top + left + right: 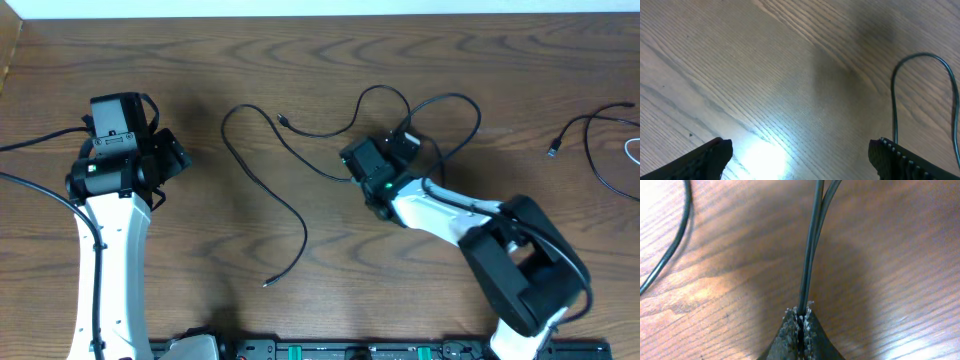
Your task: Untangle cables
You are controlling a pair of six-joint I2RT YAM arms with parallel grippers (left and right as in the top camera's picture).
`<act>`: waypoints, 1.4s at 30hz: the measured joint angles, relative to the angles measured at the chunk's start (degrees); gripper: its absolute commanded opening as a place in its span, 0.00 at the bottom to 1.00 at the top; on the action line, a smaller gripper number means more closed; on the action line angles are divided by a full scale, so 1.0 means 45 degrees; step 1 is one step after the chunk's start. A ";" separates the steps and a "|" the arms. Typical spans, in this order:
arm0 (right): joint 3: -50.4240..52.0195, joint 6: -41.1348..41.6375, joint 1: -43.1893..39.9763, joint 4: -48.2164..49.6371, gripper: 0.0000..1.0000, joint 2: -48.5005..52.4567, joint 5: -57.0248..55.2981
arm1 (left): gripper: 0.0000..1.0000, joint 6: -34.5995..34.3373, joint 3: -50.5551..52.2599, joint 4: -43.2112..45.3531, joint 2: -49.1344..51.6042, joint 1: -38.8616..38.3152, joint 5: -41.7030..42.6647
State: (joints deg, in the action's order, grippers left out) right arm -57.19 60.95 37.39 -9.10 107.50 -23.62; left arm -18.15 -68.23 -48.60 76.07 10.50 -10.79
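Looking at your right jaws, you'll find them pressed shut on two strands of a black cable (812, 245) — the strands rise straight out of the closed tips and run ahead over the worktop (900, 255). A side strand (675, 245) curves past on one side, clear of the tips. Your left jaws stand wide apart with nothing between them — a cable loop (920, 57) lies ahead of one finger (900, 160), outside the gap.
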 measured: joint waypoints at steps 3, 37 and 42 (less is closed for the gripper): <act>0.0092 -0.1409 -0.0335 -0.0209 0.01 -0.1112 -0.0029 | 0.92 0.0005 0.0000 0.0005 0.0000 0.0000 0.0000; 0.0083 -0.6912 -1.4649 -0.0049 0.01 -0.9855 -0.0389 | 0.92 0.0005 0.0000 -0.0010 0.0000 0.0000 0.0000; 0.0083 -0.6965 -1.5436 -0.0408 0.99 -0.8884 0.1817 | 0.92 0.0005 0.0000 -0.0010 0.0000 0.0000 0.0000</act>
State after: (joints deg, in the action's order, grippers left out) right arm -56.82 29.61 -32.08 -10.94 67.53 -15.44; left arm -18.13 -68.23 -48.64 76.07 10.50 -10.79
